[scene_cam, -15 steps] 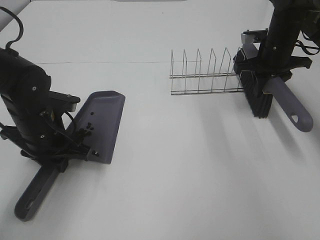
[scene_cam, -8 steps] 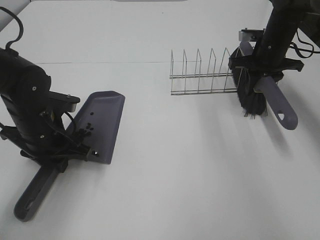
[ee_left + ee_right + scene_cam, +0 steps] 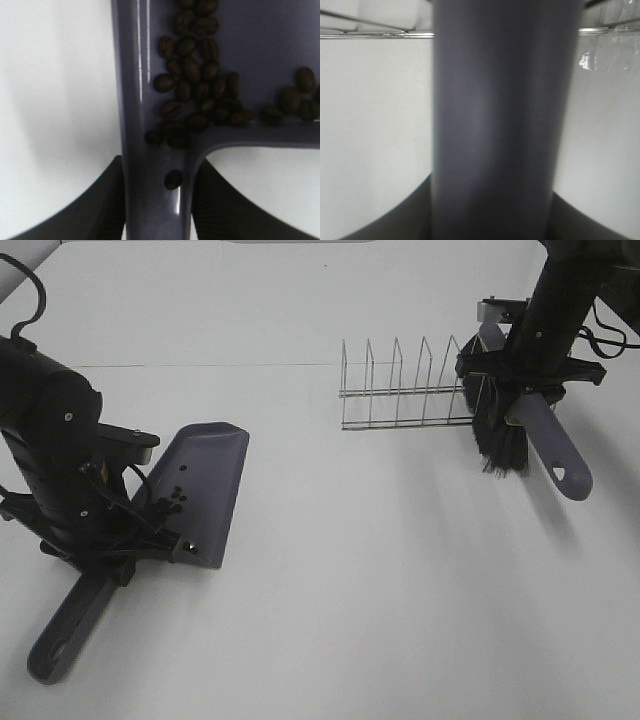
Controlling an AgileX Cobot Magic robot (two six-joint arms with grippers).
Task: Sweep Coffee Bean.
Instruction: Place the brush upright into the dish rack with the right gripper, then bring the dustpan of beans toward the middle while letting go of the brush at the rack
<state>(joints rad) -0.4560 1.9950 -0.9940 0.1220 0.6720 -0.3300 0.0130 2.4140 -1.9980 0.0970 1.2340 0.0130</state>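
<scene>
- Exterior high view: the coffee beans (image 3: pixel 172 498) lie inside the grey-purple dustpan (image 3: pixel 210 480), gathered toward its back wall on the handle side. I see no strays on the white table (image 3: pixel 380 590), though beans this small could escape notice here.
- The left gripper (image 3: pixel 110 555) is clamped on the pan's handle, so the beans sit just beyond its jaws. The pan's wide mouth faces the middle of the table and its handle trails toward the near left corner.
- The right gripper (image 3: pixel 525 375) holds the brush (image 3: pixel 500 435) with bristles down and handle slanting toward the near right. It hangs at the right end of the wire rack (image 3: pixel 405 390), well apart from the pan. The left arm is by far the nearer to the beans.
- Left wrist view: dark fingers (image 3: pixel 107 205) press either side of the pan handle. The beans cluster straight ahead of them where handle meets tray, and one has rolled onto the handle itself.
- Right wrist view: the brush handle fills the frame between the closed jaws, with rack wires behind it. No beans show.
- Judgement: the sweeping looks finished, and the brush seems bound for the rack.
</scene>
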